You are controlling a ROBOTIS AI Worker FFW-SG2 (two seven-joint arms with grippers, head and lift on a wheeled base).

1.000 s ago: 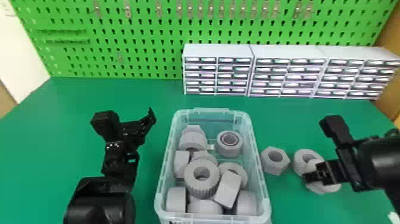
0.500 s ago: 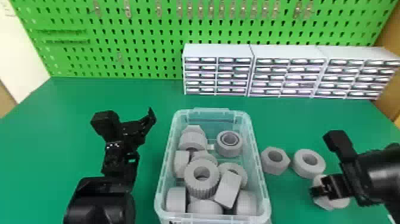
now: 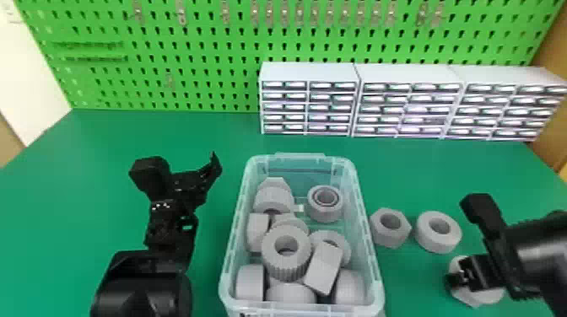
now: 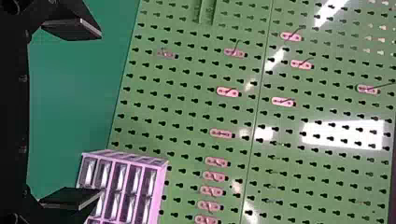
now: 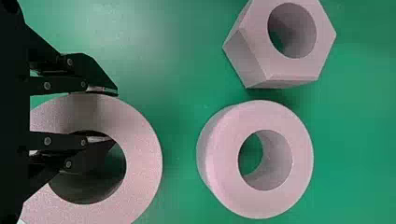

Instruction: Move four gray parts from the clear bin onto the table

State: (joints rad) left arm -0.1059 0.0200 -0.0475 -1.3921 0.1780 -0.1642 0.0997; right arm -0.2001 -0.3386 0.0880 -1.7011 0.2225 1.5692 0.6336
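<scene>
Head view, looking down, shares the pegboard (image 3: 202, 55) with left wrist view.

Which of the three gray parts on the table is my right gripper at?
The rightmost gray part: its wall sits between the fingers of the right gripper. The hexagonal nut and plain ring stand clear.

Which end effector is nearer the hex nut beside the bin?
Right. The right end effector sits in front of the ring beside the hex nut; the left end effector is across the clear bin.
</scene>
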